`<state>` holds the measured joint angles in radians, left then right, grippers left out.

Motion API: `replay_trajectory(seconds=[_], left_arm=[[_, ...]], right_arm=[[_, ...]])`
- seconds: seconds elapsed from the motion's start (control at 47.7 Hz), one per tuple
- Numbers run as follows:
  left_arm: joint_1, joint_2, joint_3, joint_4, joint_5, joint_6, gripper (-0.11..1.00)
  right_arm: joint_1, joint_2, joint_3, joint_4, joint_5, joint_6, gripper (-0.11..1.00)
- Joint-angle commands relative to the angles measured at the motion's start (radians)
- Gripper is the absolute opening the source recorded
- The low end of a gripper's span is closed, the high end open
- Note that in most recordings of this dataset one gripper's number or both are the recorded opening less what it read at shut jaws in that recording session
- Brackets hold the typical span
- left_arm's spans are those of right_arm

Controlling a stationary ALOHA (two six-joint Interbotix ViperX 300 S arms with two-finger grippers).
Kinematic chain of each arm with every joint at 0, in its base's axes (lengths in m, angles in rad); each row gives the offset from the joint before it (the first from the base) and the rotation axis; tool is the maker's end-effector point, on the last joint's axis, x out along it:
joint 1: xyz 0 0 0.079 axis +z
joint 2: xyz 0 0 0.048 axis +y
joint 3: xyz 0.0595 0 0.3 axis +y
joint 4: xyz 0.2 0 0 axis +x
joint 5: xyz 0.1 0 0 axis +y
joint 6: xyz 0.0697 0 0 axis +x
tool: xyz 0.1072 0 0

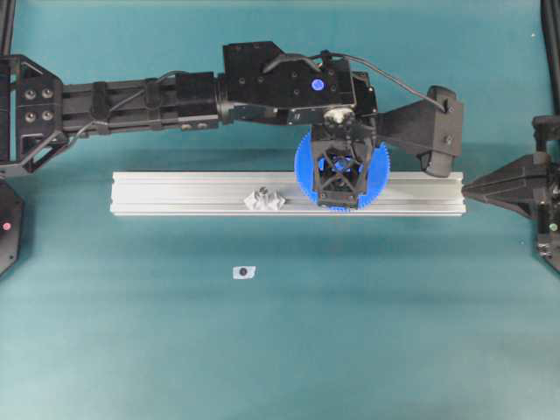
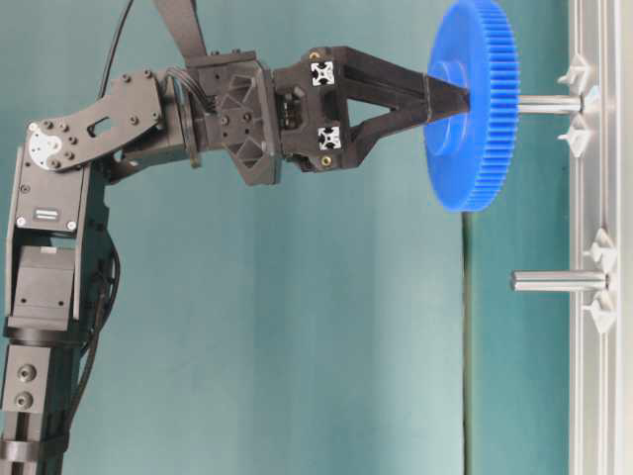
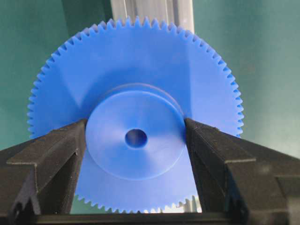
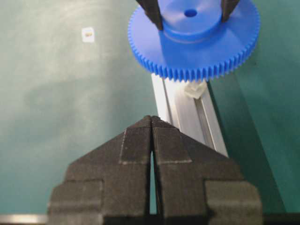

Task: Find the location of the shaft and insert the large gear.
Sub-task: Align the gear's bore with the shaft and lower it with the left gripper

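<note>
Now the left gripper (image 3: 136,140) pinches the gear (image 3: 136,84) by its hub, upper right over the rail (image 1: 175,192) — right gripper (image 4: 152,129) pressed together.

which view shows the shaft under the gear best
Table-level view: the shaft shows side-on, sticking from the rail toward the gear. Overhead, left wrist and right wrist views: the gear hides it.

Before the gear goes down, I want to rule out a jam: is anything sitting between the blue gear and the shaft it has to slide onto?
Nothing visible does. The left pincer holds the large gear by its hub, just off the tip of the shaft on the aluminium rail. The other pin stands farther along the rail, out of the path.
</note>
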<state>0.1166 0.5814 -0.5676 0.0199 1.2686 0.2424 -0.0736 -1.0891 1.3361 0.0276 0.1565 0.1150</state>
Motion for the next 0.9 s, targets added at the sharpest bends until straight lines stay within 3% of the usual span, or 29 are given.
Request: replay_trajectory(seconds=[0.0,0.88], left_arm=[[0.003,-0.028,-0.032,0.003,-0.009,0.002,0.7],[0.003,0.011,-0.028,0.003,-0.023,0.0,0.7]], right_arm=[[-0.002,0.005,-0.011,-0.002,-0.005,0.011,-0.03],[-0.002,0.005,-0.006,-0.002,-0.005,0.011,-0.03]])
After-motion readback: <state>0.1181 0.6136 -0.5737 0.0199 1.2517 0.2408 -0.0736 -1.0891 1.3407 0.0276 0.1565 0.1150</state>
